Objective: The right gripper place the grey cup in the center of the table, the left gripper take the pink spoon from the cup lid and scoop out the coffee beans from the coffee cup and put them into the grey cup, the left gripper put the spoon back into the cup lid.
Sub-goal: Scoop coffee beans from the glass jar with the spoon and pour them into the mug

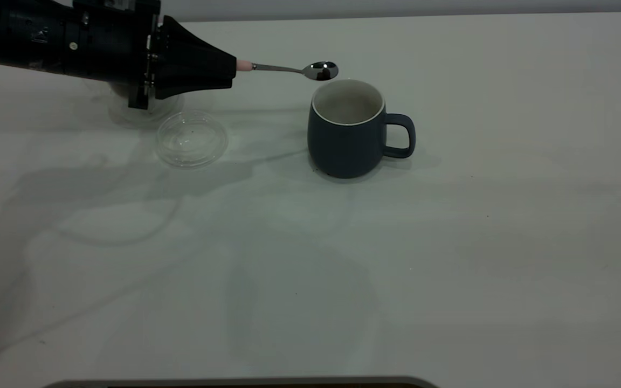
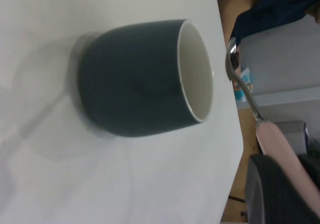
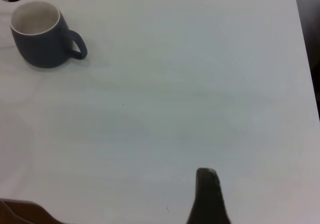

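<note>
Exterior view: black pointed left gripper (image 1: 233,67) reaching in from the upper left, clenching the pale pink handle of the small metal-bowled pink spoon (image 1: 294,69) and holding its bowl, with a dark bit in it, just above the far rim of the rounded slate-grey ceramic cup (image 1: 349,129) standing near the middle of the plain white table (image 1: 450,258); flat transparent round cup lid (image 1: 191,139) lying to the left of that cup, clear glass coffee cup (image 1: 127,105) mostly hiding behind the arm. Left wrist view: spoon (image 2: 250,101) hanging beside the white-lined mouth of the grey cup (image 2: 135,78), pink handle disappearing into the dark finger (image 2: 280,191). Right wrist view: one dark fingertip (image 3: 207,196) of the right gripper showing well apart from the grey cup (image 3: 42,36), finger state being impossible to tell.
</note>
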You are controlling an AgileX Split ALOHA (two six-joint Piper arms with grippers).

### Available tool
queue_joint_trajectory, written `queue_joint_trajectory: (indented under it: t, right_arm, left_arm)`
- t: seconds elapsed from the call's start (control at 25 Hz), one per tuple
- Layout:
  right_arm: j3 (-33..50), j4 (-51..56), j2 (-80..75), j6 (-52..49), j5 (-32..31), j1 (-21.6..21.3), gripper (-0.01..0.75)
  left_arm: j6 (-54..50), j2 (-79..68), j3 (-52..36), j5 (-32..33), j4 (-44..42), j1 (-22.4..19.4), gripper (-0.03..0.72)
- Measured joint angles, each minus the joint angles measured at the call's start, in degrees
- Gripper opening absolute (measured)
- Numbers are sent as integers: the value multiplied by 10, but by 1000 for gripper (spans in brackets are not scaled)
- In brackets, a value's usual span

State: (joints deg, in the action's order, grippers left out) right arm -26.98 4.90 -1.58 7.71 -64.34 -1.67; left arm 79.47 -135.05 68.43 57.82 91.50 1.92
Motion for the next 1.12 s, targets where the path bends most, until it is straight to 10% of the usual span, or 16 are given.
queue_joint_trajectory:
  t: [1.12]
  right_arm:
    - [0, 0, 0, 0, 0, 0, 590]
  left_arm:
    - [413, 0, 3, -84, 17, 37, 115]
